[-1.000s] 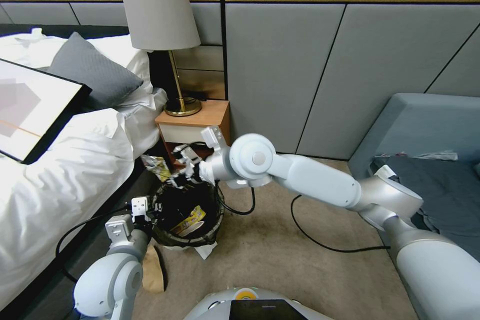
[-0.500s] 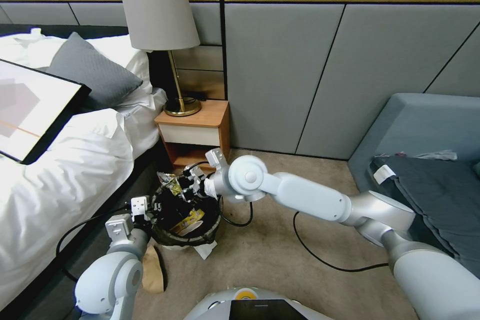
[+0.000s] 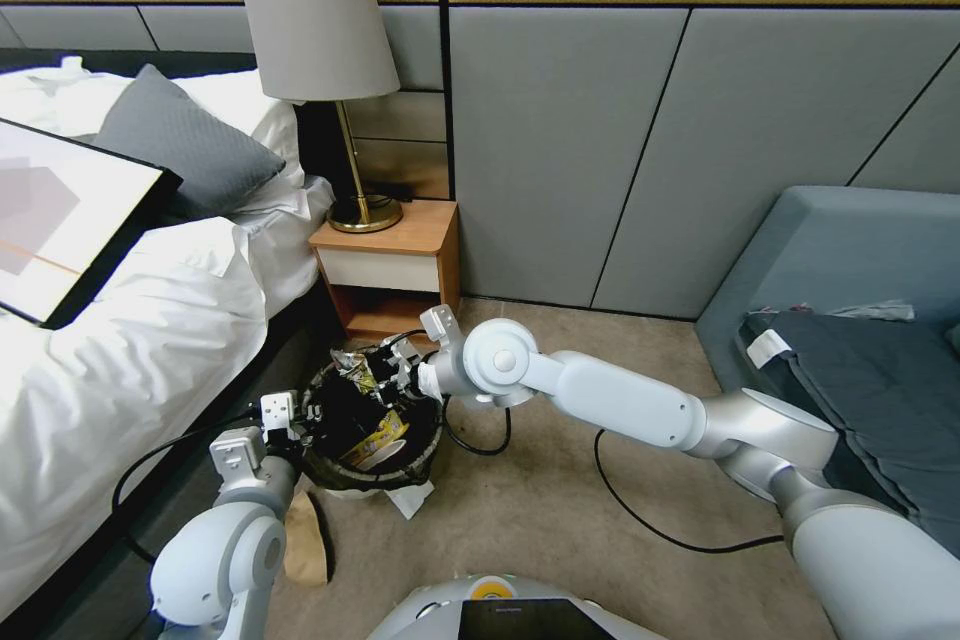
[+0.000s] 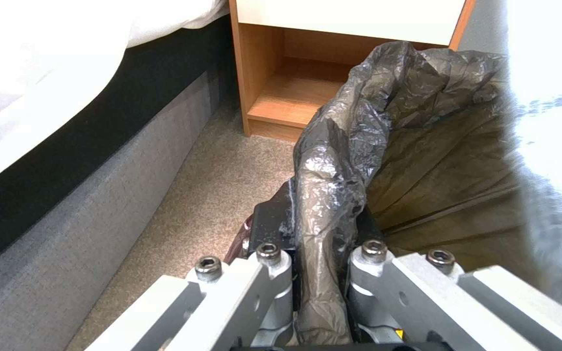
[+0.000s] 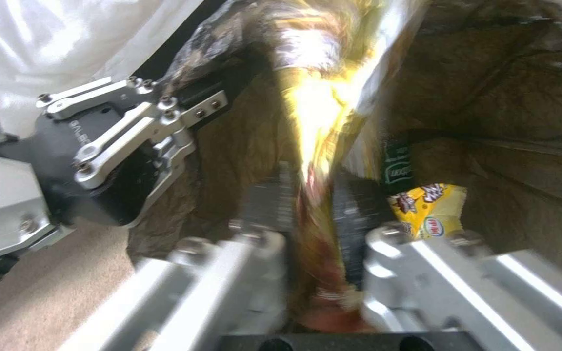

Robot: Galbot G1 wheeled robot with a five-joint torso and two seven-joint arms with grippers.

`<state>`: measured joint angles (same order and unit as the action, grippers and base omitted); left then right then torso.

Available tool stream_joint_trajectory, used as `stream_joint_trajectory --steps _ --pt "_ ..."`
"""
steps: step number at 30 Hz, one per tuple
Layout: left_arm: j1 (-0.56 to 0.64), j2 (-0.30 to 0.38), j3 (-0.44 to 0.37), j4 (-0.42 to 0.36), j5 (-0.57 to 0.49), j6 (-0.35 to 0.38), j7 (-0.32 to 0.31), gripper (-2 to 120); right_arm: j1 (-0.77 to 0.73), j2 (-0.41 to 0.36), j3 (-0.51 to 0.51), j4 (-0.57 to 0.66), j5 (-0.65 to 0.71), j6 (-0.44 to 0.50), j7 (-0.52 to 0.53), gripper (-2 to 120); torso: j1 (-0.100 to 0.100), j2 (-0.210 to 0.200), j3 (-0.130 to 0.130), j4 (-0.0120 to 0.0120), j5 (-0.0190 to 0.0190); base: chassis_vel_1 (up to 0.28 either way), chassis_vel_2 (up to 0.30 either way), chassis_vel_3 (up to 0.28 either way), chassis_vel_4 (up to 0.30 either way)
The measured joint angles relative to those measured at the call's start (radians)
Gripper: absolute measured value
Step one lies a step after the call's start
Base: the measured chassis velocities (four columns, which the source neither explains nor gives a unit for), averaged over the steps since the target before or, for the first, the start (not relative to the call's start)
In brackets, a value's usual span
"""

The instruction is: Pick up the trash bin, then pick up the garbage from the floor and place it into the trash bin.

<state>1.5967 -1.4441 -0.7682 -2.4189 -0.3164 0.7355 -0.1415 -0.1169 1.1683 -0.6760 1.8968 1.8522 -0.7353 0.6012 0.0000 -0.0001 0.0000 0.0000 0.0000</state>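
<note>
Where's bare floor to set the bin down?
Open carpet lies between the trash bin, the black cable and the grey wall panels. Crowded: the strip beside the bed, where the left gripper grips the bin's rim, and the nightstand side, where the right gripper holds a yellow wrapper.

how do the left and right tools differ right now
The left tool is shut on the bin's bag-covered rim at the left side; the right tool is opening around a yellow wrapper. The left sits at rim level, outside; the right hangs over the bin's mouth. Only the left is shut.
</note>
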Motion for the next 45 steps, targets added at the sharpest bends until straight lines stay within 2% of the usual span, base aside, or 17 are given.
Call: stream_joint_trajectory --steps 2,4,6,8,12,18,20,21,27,31,36,38,39,41,43,44,45 --pt "0.0 0.0 0.0 0.0 0.0 0.0 0.0 4 -0.001 0.0 0.001 -0.001 -0.001 0.0 0.0 23 0.0 0.0 0.0 0.0 0.0 0.0 0.0 0.0 0.0" --pt "-0.001 0.0 -0.002 0.0 0.0 0.0 0.0 4 -0.004 0.003 0.005 -0.007 -0.002 0.0 0.006 34 0.0 0.0 0.0 0.0 0.0 0.0 0.0 0.0 0.0" --pt "-0.001 0.0 -0.002 0.0 0.0 0.0 0.0 4 -0.004 0.003 0.006 -0.007 -0.002 0.0 0.007 34 0.0 0.0 0.0 0.0 0.0 0.0 0.0 0.0 0.0" --pt "-0.003 -0.001 -0.001 0.0 0.0 0.0 0.0 4 -0.004 0.003 0.013 -0.009 0.0 0.0 0.011 51 0.0 0.0 0.0 0.0 0.0 0.0 0.0 0.0 0.0" --pt "-0.003 -0.001 -0.001 0.0 0.0 0.0 0.0 4 -0.004 0.001 0.016 -0.008 0.002 0.0 0.012 59 0.0 0.0 0.0 -0.0001 0.0 0.0 0.0 0.0 0.0" --pt "-0.001 0.001 -0.005 -0.001 0.0 0.0 -0.001 4 0.001 0.001 0.029 0.012 0.018 0.0 0.014 86 0.0 0.0 0.0 0.0 0.0 0.0 0.0 0.0 0.0" --pt "-0.001 0.002 -0.005 -0.001 0.0 0.0 -0.001 4 0.002 0.001 0.029 0.014 0.018 0.0 0.014 88 0.0 0.0 0.0 0.0 0.0 0.0 0.0 0.0 0.0" --pt "-0.002 0.003 -0.005 -0.001 -0.001 0.0 -0.001 4 0.002 -0.002 0.031 0.023 0.017 0.0 0.014 96 0.0 0.0 0.0 0.0 0.0 0.0 0.0 0.0 0.0" --pt "-0.002 0.006 -0.01 -0.004 -0.006 0.0 -0.001 4 0.011 -0.027 0.082 0.058 0.017 0.0 0.014 100 0.0 0.0 0.0 0.0 0.0001 0.0 0.0 0.0 0.0" --pt "0.0 0.013 -0.015 -0.006 -0.015 0.0 -0.003 4 0.026 -0.083 0.201 0.105 -0.005 0.0 0.009 100 0.0 0.0 0.0 0.0002 0.0001 0.0 0.0 0.0 0.0" --pt "-0.001 0.02 -0.017 -0.008 -0.025 0.0 -0.006 4 0.017 -0.172 0.298 0.124 -0.187 0.004 -0.042 100 0.0 0.0 0.0 -0.0002 0.0002 0.0 0.0 0.0 0.0" --pt "-0.001 0.021 -0.017 -0.008 -0.026 0.0 -0.007 4 0.015 -0.18 0.304 0.125 -0.21 0.007 -0.046 100 0.0 0.0 0.0 -0.0003 0.0002 0.0 0.0 0.0 0.0" --pt "-0.002 0.024 -0.017 -0.01 -0.035 0.0 -0.008 4 -0.014 -0.226 0.354 0.127 -0.369 0.052 -0.074 100 0.0 0.0 0.0 0.0001 0.0003 0.0 0.0 0.0 0.0" --pt "-0.003 0.026 -0.017 -0.011 -0.043 0.0 -0.01 4 -0.036 -0.247 0.379 0.127 -0.439 0.078 -0.086 100 0.0 0.0 0.0 -0.0005 0.0001 0.0 0.0 0.0 0.0" --pt "-0.005 0.03 -0.017 -0.011 -0.052 0.0 -0.012 4 -0.128 -0.29 0.458 0.11 -0.608 0.186 -0.096 100 0.0 0.0 0.0 -0.0001 0.0004 0.0 0.0 0.0 0.0" --pt "-0.007 0.032 -0.016 -0.011 -0.054 0.0 -0.013 4 -0.278 -0.322 0.586 0.085 -0.777 0.266 -0.107 100 0.0 0.0 0.0 0.0001 0.0005 0.0 0.0 0.0 0.0" --pt "-0.007 0.032 -0.016 -0.011 -0.054 0.0 -0.013 4 -0.278 -0.322 0.586 0.085 -0.777 0.266 -0.107 100 0.0 0.0 0.0 0.0001 0.0005 0.0 0.0 0.0 0.0"
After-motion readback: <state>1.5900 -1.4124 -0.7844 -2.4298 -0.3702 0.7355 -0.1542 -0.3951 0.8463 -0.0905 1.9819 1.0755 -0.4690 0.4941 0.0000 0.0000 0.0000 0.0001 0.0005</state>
